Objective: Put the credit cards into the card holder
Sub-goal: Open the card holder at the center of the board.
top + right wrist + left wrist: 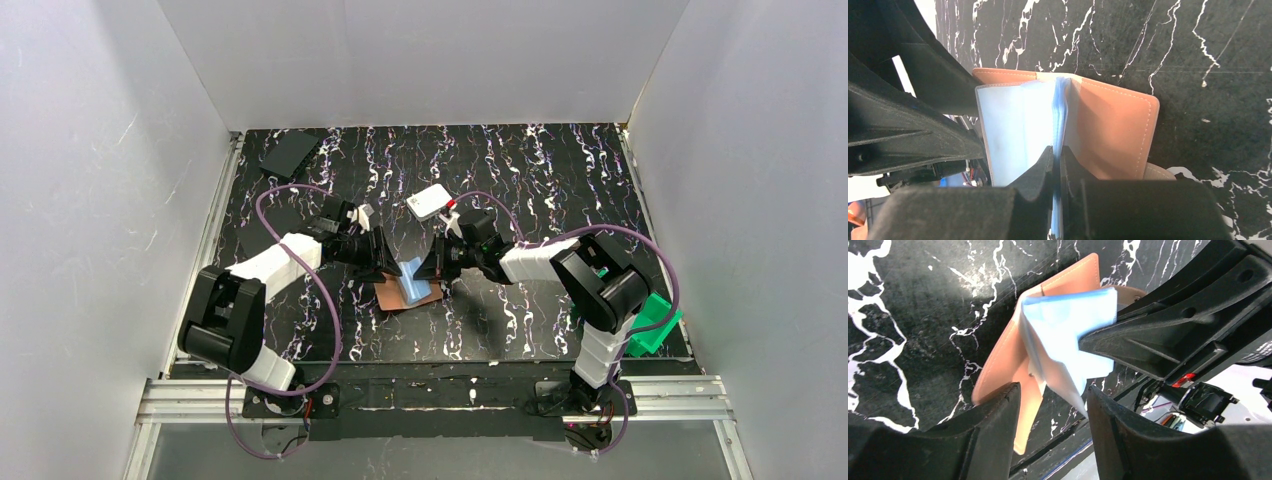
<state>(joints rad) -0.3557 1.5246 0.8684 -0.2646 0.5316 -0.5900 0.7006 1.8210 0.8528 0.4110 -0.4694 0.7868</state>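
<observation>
- A green bin (652,322) sits at the near right of the worktop (520,330), well apart from the work.
- Mid-worktop, the card holder (408,288) lies opened with its orange cover down, between the two hands.
- The right hand (1058,150) is pinched tight on the edge of the light-blue inner leaves (1013,130), standing them up off the cover.
- The left hand (1053,389) has its jaws standing apart about one edge of the holder, gripping nothing that I can see.
- The step in hand looks like spreading a pocket. The right hand should hold the leaves steady while the left pins the cover flat, since pulling upward risks lifting the whole holder.
- No credit cards show at either hand.
- Beyond lies a white box (430,202). At the far left corner is a dark flat thing (289,153).
</observation>
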